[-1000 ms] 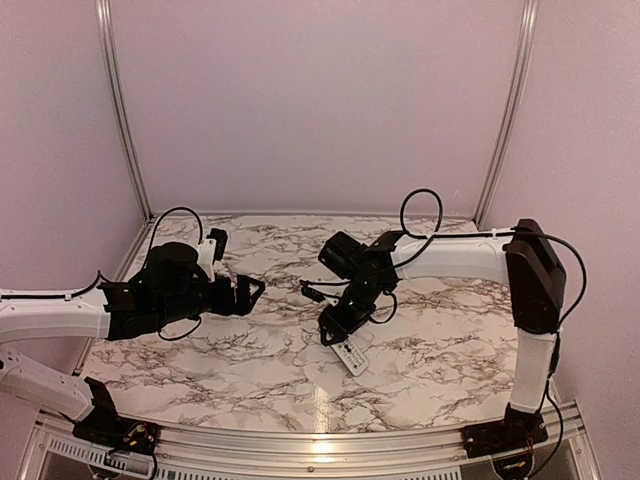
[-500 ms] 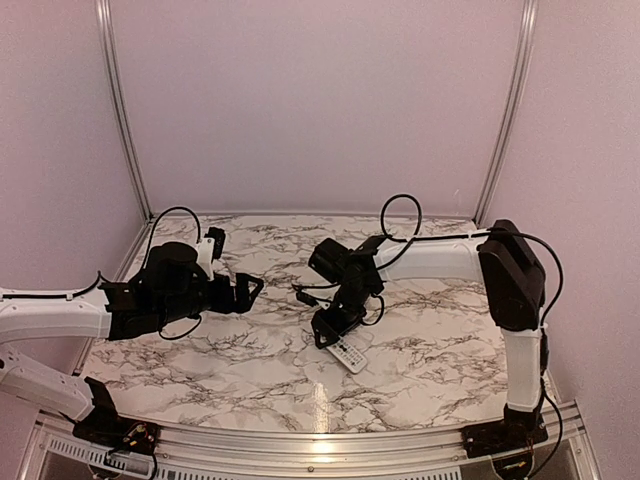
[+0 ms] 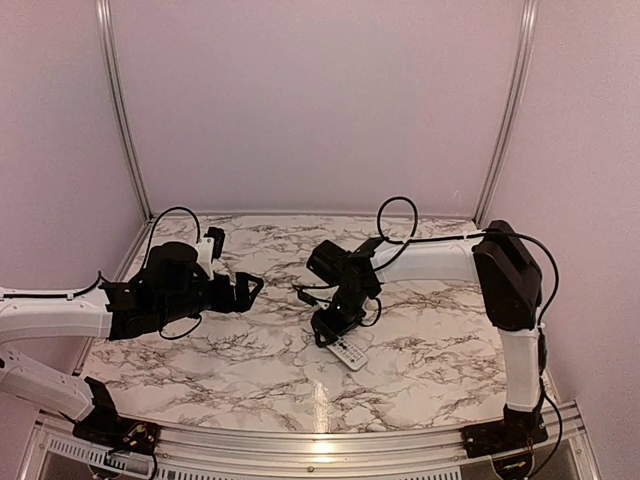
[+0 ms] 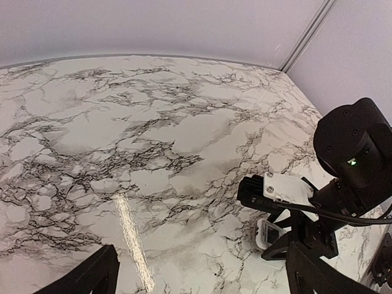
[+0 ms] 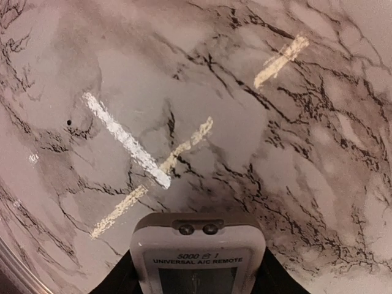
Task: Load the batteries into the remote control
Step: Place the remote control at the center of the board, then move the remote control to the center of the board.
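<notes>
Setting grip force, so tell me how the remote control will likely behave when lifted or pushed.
The remote control looks like a slim moulded plastic case, so it is probably stiff and light. It appears to lie flat on the marble tabletop, so it should slide rather than roll or tip. The glossy top may let it skid. Its smooth, narrow sides could slip in a pinch.

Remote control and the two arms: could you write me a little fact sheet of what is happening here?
remote control: white, face up, labelled UNIVERSAL A/C REMOTE
right pincer: closed on the remote's sides, low over the table
left pincer: open, empty, well apart from the remote
batteries: none visible in any view
table surface: marble pattern
</notes>
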Tool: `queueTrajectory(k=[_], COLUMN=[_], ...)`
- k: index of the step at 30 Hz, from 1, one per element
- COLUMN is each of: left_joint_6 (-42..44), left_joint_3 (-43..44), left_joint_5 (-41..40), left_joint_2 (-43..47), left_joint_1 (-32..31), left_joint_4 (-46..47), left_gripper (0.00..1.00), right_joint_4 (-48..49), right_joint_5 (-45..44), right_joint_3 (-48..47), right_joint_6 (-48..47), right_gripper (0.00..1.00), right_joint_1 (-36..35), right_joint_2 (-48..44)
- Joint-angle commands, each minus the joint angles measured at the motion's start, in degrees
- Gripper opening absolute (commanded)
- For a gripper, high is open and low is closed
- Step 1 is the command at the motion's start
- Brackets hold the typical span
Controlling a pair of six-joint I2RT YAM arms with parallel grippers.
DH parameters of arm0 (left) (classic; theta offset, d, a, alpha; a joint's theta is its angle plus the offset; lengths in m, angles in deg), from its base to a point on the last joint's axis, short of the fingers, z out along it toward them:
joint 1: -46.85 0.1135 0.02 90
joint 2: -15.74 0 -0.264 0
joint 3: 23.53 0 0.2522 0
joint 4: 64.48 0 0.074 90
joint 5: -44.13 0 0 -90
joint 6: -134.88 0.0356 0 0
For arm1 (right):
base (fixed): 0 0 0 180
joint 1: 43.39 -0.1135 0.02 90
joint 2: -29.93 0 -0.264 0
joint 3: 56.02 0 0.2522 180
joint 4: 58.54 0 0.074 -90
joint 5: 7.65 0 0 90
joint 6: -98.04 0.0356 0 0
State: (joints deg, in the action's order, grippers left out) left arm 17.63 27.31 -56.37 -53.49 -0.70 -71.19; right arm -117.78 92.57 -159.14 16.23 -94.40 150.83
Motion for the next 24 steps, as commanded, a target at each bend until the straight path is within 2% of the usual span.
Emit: queueTrajectory(k=[1, 3, 11, 15, 24], left_joint_6=[-0.74, -0.99, -1.24, -1.36, -0.88], left_joint_3=[-0.35, -0.17, 1.18, 1.93, 3.57], left_joint_5=[0.30, 0.37, 0.37, 0.97, 1.00], left_joint_2=[-0.38, -0.38, -0.85, -0.98, -1.62], left_joint_1=[0.37, 0.41, 0.43, 0.38, 0.39], left_joint_4=[0.47, 0.18, -0.84, -1.26, -2.94], left_gripper=[0.99, 0.99, 0.99, 0.99, 0.99], right_joint_4=[4.47, 5.06, 8.86, 12.62, 16.88], right_joint_5=[-4.79, -4.49, -0.68, 1.45, -3.92], right_joint_3=[1.12, 1.31, 3.80, 7.96, 22.74], right_joint_6=[0.26, 0.33, 0.07, 0.47, 0.36], right_gripper=[0.49, 0.59, 0.82, 0.86, 0.89], right_joint_1=[-0.32, -0.32, -0.24, 1.15, 8.24], right_joint_2=[2.63, 2.89, 0.62, -5.94, -20.26])
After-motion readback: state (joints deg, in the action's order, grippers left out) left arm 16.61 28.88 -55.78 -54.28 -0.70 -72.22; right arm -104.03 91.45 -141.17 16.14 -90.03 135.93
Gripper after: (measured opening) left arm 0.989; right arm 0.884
